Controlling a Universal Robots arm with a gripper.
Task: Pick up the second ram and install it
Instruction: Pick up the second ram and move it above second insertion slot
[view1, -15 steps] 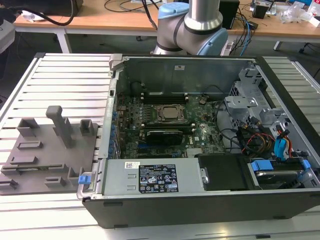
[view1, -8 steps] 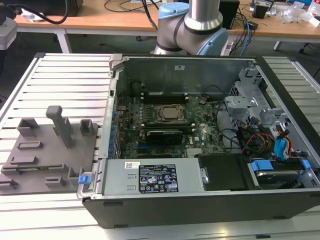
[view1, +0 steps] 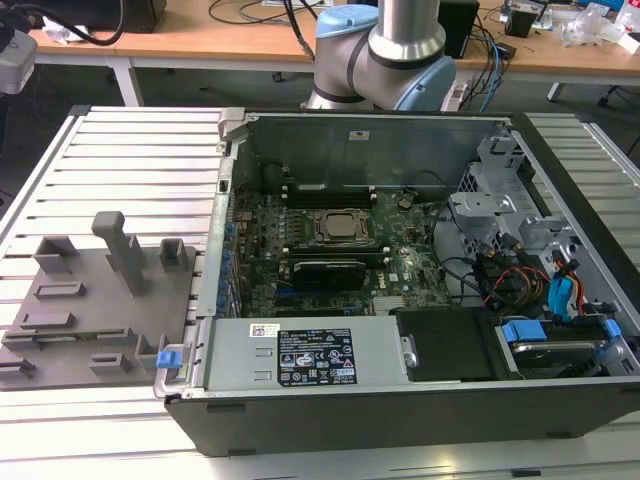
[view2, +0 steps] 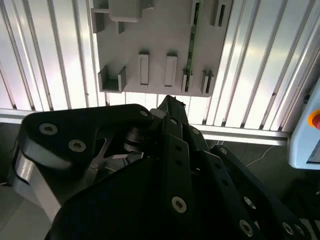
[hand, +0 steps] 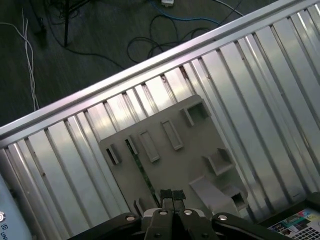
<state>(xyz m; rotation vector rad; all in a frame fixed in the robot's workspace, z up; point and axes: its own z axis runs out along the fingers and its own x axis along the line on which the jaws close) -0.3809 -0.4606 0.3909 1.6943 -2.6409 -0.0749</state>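
Note:
The second ram (hand: 143, 169) is a thin green stick standing on edge in a slot of the grey holder plate (hand: 175, 165). In the second wrist view the ram (view2: 191, 44) runs along the plate (view2: 155, 40) between two end posts. My gripper (hand: 172, 195) hangs well above the plate, its two black fingertips pressed together with nothing between them. It lines up close to one end of the stick. In the exterior view the holder plate (view1: 90, 320) lies on the slatted table at that view's left, beside the open computer case (view1: 400, 250).
Inside the case, the metal-framed CPU socket (view1: 336, 226) sits mid-board with long black memory slots (view1: 325, 187) beside it. Cables and drive bays (view1: 540, 280) fill the exterior view's right. A tall grey post (view1: 122, 250) rises from the holder plate. The arm's base (view1: 385, 55) stands behind the case.

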